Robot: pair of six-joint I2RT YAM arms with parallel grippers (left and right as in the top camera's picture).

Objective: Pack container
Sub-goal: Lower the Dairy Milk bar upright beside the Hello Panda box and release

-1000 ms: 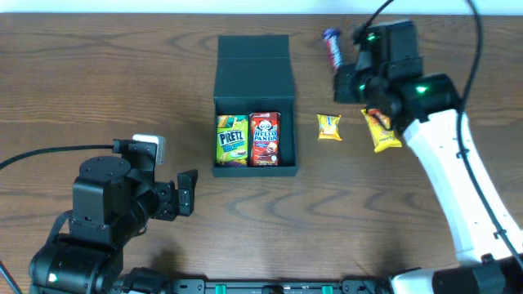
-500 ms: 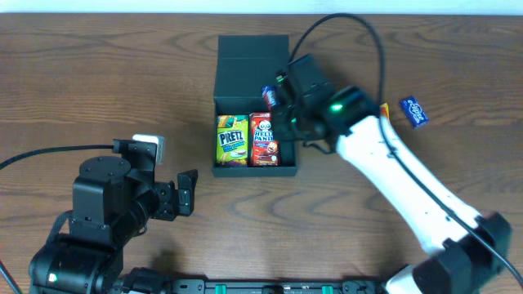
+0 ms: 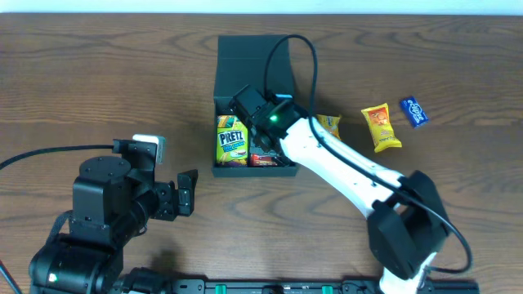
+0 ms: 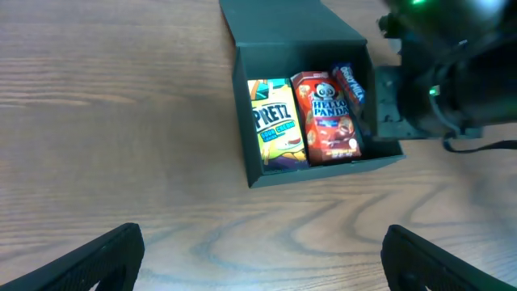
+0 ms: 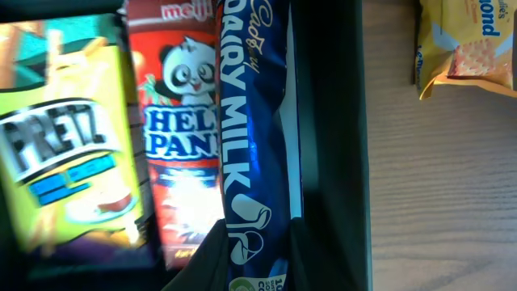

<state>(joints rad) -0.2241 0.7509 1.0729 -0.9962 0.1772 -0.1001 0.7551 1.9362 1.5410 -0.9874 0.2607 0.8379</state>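
Note:
The black container [image 3: 245,61] lies open with its lid flap folded back. In it lie a yellow-green Pretz box [image 3: 232,140] and a red Hello Panda box [image 3: 263,157]. My right gripper [image 3: 260,122] reaches down into the container's right side. In the right wrist view it [image 5: 254,259] is shut on a blue Dairy Milk bar [image 5: 250,121]. The bar lies between the Hello Panda box [image 5: 178,137] and the container's right wall [image 5: 327,121]. The bar also shows in the left wrist view [image 4: 350,81]. My left gripper [image 4: 262,259] is open and empty, just off the container's front left corner.
A small yellow packet [image 3: 329,124] lies just right of the container, and also shows in the right wrist view [image 5: 464,48]. An orange-yellow packet [image 3: 381,126] and a small blue packet [image 3: 413,111] lie further right. The right arm stretches across the table's middle.
My right gripper carried the blue bar from the back right of the table over to the container and lowered it into the right side. The left arm has not moved.

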